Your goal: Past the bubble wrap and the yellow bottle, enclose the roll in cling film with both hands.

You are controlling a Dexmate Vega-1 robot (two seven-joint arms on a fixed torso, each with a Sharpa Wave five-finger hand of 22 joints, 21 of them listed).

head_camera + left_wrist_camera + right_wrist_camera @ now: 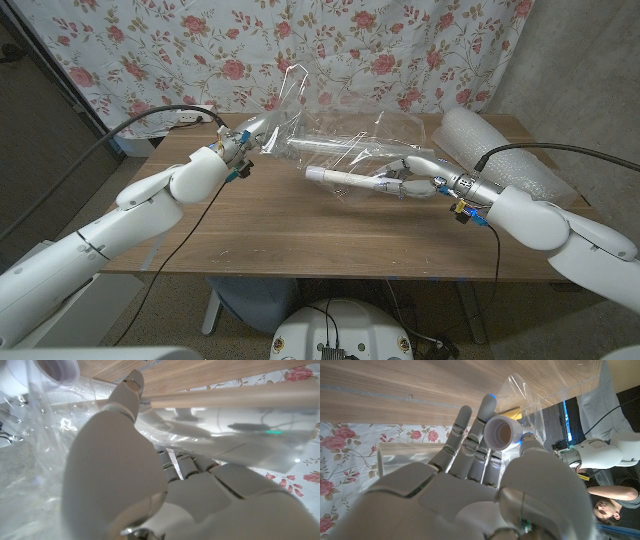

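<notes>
Where cling film [345,140] drapes, roll [340,180] blurs.

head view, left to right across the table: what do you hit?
Left robot hand holding the cling film → roll → right robot hand gripping the roll → bubble wrap.

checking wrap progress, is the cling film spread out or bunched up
Spread out: the cling film stretches as a loose sheet from the raised left hand across to the roll held by the right hand.
</notes>
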